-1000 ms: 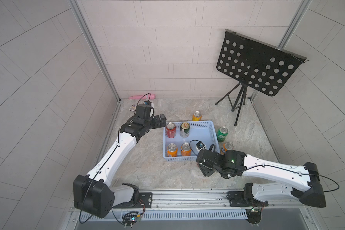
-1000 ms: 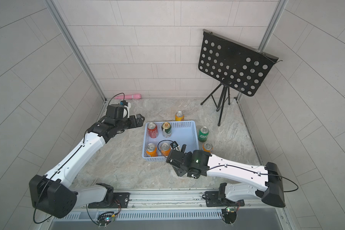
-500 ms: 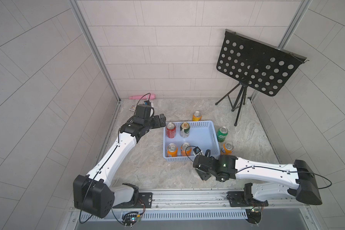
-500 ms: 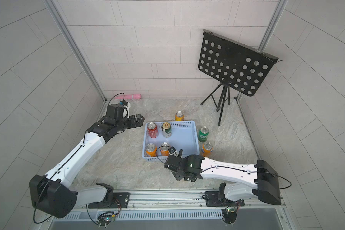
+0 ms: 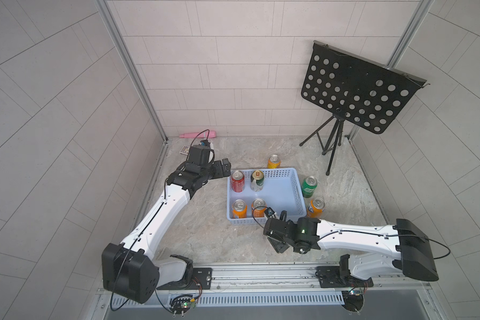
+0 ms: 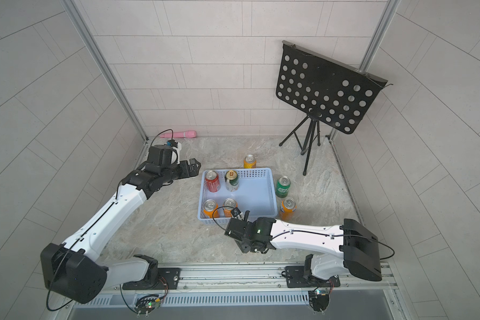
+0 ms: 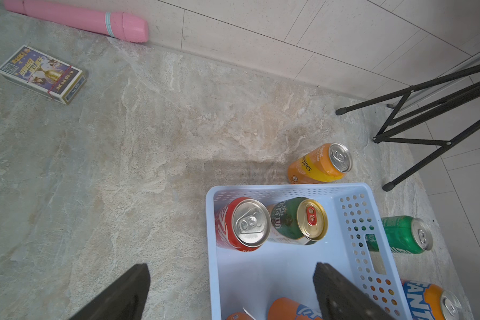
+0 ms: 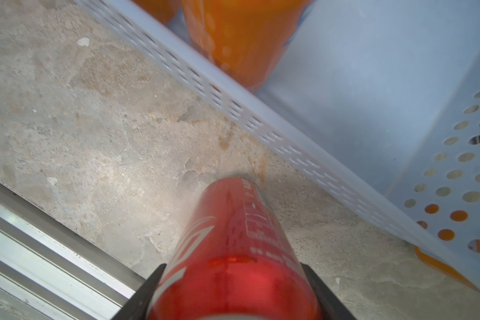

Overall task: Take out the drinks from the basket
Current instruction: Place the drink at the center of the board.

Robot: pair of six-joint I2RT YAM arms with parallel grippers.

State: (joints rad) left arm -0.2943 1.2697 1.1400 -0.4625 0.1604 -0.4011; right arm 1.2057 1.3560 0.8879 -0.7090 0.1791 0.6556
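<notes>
A black music stand (image 5: 352,72) occupies the far right corner of the worktop (image 5: 205,238). The light-blue basket (image 5: 281,174) sits mid-worktop, holding upright a red can (image 5: 237,181), a gold-topped can (image 5: 257,181) and two orange cans (image 5: 239,210) along its near wall. The left gripper (image 7: 230,277) hangs, jaws wide, beside the basket's far left corner. The right gripper (image 8: 233,285) is clamped on a second red can (image 8: 227,221) between the basket and the worktop's near edge.
</notes>
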